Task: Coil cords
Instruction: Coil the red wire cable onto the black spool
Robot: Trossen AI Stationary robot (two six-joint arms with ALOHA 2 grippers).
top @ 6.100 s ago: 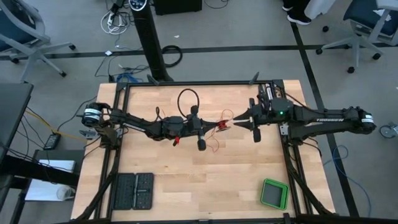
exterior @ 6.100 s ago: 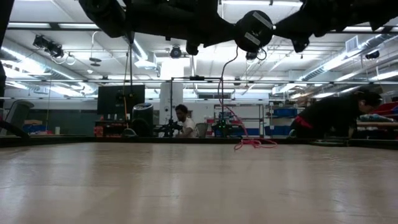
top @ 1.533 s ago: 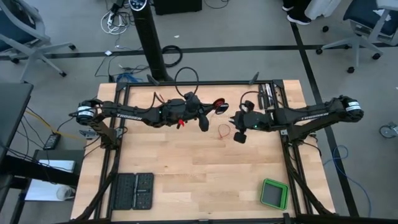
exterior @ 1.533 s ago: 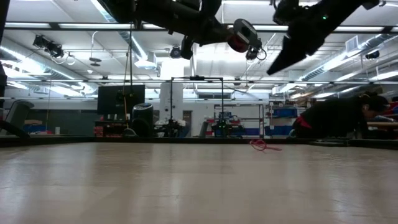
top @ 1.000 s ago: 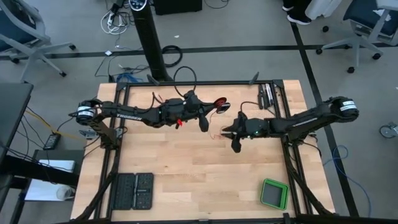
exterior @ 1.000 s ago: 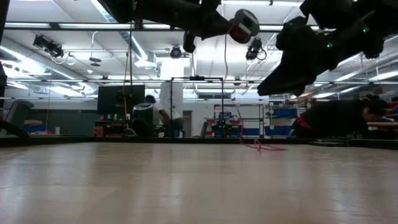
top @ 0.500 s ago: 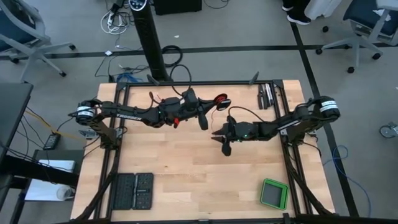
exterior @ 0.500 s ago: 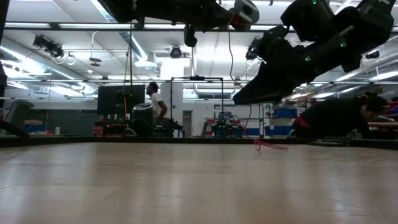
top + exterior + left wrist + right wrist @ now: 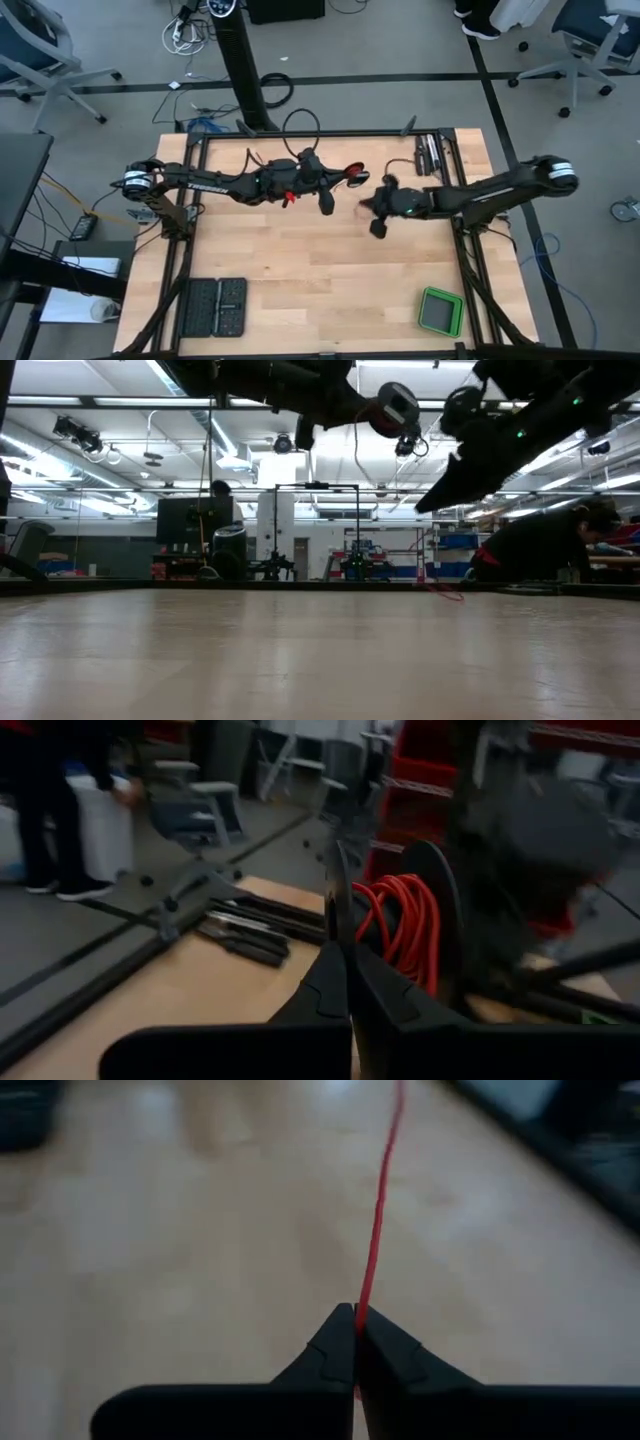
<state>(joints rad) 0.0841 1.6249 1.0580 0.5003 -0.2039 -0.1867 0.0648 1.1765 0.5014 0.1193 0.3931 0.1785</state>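
Note:
The red-orange cord is mostly wound on a small black spool (image 9: 405,925), which hangs above the table's far middle (image 9: 353,175). My left gripper (image 9: 345,955) is shut on this spool. A free length of cord (image 9: 380,1200) runs from it to my right gripper (image 9: 355,1320), which is shut on the cord just right of the spool (image 9: 367,204), above the table. A loose tangle of cord (image 9: 446,593) lies on the tabletop beyond. The cord's end piece does not show. My left gripper pinches the thin edge of the spool's black side disc (image 9: 338,910) between its two fingers, which point level toward the table's right. The spool is lifted clear of the table. My right gripper pinches a single strand of the cord (image 9: 358,1308) between its fingertips, which slant downward toward the table's left. The strand runs straight on ahead of the fingers, clear of the table.
A black ridged case (image 9: 214,306) lies at the near left and a green box (image 9: 440,312) at the near right. Dark tools (image 9: 428,154) lie by the far right frame. People move in the room behind the table.
My right gripper went toward the table's left under the spool, shut on the cord, then drew back toward the right and rose a little. The loose cord on the table shifted with it. My left gripper kept the spool nearly still.

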